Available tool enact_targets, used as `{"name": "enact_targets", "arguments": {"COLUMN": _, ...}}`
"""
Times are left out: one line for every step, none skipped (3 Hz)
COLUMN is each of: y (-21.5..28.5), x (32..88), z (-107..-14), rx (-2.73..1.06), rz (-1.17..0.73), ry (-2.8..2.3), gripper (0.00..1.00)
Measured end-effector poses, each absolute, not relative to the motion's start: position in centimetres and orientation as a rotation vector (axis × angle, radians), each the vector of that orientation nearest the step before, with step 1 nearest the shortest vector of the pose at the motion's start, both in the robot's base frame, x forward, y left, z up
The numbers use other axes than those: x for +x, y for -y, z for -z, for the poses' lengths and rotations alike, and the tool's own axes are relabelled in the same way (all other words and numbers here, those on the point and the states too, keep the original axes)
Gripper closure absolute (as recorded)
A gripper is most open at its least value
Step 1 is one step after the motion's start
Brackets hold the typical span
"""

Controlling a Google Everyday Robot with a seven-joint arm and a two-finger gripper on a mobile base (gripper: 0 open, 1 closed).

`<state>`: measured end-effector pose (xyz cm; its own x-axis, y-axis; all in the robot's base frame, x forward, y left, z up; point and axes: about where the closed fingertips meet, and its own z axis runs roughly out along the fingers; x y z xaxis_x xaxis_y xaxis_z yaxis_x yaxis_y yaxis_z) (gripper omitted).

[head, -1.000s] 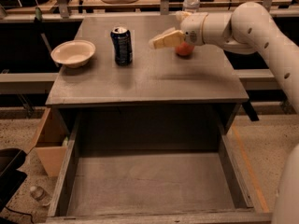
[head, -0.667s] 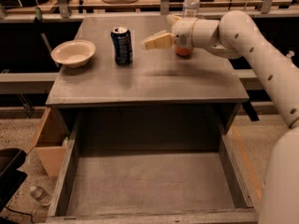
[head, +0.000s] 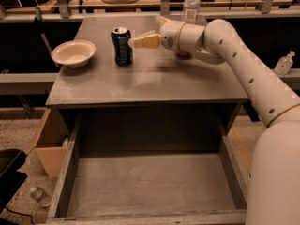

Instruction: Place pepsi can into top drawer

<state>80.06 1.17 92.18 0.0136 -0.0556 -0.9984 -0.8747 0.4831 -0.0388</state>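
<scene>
Claw (head: 147, 32) has swung left across the desk (head: 150, 83) since the earlier frame. Its lower finger now ends just right of the pepsi can (head: 122, 46), not touching. Fingers look spread wide, nothing held.

Can stands upright on the desk, back-left area, not yet in the top drawer (head: 150, 182), which is pulled fully open in front of and below the can.

Step in hand, by my read: close the approach and grasp.
- Keep the fingers straddling the can at mid-body; the lower finger looks level with the upper half, so a little drop would help.
- Ease in slowly, since a nudge from the right could tip it left.

Room:
- Paper bowl (head: 73, 54) sits left of the can, apart, so don't overshoot.
- Water bottle (head: 191, 6) is right of and behind the can, behind the wrist.
- Small red object (head: 183, 54) lies right of the can, under the forearm.
- Desk in front of the can is bare, giving a straight path over the front edge.
</scene>
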Motion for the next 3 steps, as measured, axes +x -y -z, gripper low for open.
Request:
{"name": "enact_targets", "arguments": {"y": -2.8, "x": 80.4, "z": -92.0, "rx": -0.856, "rz": -0.829, "ry": -1.399, "gripper": 0.0}}
{"name": "enact_targets", "arguments": {"y": -4.3, "x": 80.1, "z": -92.1, "rx": -0.853, "rz": -0.882, "ry": -1.373, "gripper": 0.0}}
{"name": "enact_targets", "arguments": {"y": -6.4, "x": 78.6, "z": -92.7, "rx": -0.9, "rz": -0.901, "ry": -1.352, "gripper": 0.0}}
